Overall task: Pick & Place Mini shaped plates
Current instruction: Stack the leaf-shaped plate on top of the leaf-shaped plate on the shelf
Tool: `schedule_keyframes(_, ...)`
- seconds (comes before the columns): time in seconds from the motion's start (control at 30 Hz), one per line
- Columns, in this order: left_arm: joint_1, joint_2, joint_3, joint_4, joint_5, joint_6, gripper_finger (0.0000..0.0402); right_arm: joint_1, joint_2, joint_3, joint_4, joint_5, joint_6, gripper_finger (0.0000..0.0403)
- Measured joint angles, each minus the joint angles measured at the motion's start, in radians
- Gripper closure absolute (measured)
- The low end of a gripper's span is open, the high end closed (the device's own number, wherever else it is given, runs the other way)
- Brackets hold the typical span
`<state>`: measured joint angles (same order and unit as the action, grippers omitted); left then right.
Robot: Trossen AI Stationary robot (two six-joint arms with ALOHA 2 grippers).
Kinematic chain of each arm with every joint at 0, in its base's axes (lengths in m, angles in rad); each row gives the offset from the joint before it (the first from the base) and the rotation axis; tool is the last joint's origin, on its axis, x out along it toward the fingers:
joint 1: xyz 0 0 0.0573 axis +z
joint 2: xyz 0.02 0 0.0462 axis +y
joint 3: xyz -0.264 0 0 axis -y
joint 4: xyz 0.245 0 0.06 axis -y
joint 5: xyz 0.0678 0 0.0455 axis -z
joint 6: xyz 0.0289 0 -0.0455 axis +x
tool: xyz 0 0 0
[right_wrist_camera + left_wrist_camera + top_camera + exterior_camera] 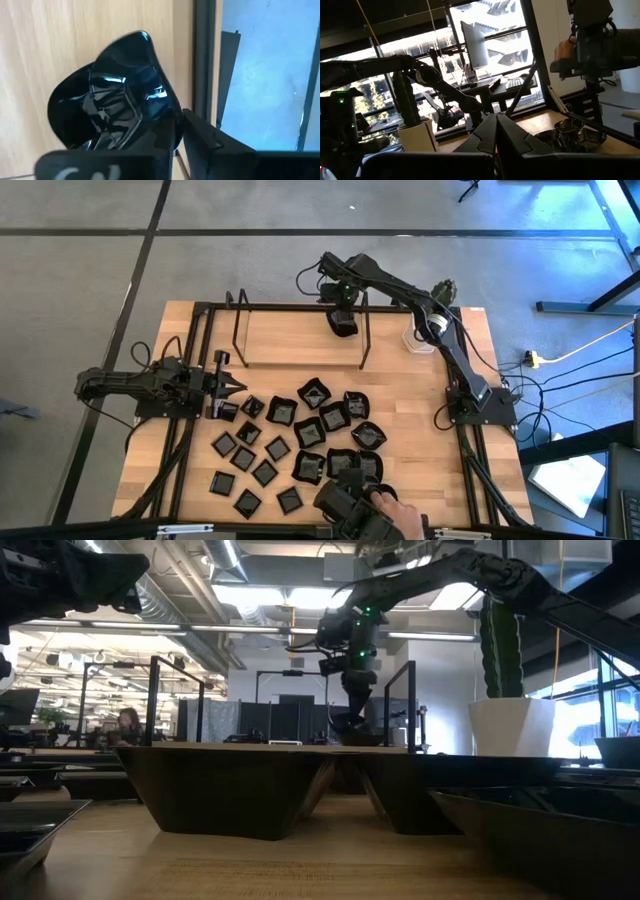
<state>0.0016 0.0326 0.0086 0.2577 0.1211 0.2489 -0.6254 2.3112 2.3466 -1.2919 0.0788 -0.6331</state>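
Note:
Several glossy black mini shaped plates [310,430] lie on the near half of the wooden table [400,390]. One wavy-edged plate [115,90] is apart at the far edge [343,327], at the raised wooden shelf beside the black frame rail. My right gripper [179,132] points steeply down at this plate's rim, its fingers a narrow gap apart. My left gripper [232,385] waits shut at the table's left side, pointing toward the right. My right gripper stands at the wavy plate's rim [169,119], coming from above and slanting. A slit of light shows between the fingers. Whether a finger [160,142] touches the rim, I cannot tell. The plate is above the table top.
A black wire rack [300,330] stands across the far half of the table. A white cactus pot [425,335] sits at the far right. A person's hand with a dark device [365,510] reaches over the near edge among the plates.

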Motion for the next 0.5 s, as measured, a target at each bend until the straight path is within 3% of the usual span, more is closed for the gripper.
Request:
schedule_keyframes(0.27, 0.0, 0.0, 0.0, 0.0, 0.0, 0.0, 0.0398, 0.007, 0.0, 0.0, 0.004, 0.071, 0.004, 0.0318)
schedule_keyframes(0.5, 0.0, 0.0, 0.0, 0.0, 0.0, 0.0, 0.0398, 0.03, 0.0, 0.0, 0.024, 0.238, -0.004, 0.0284)
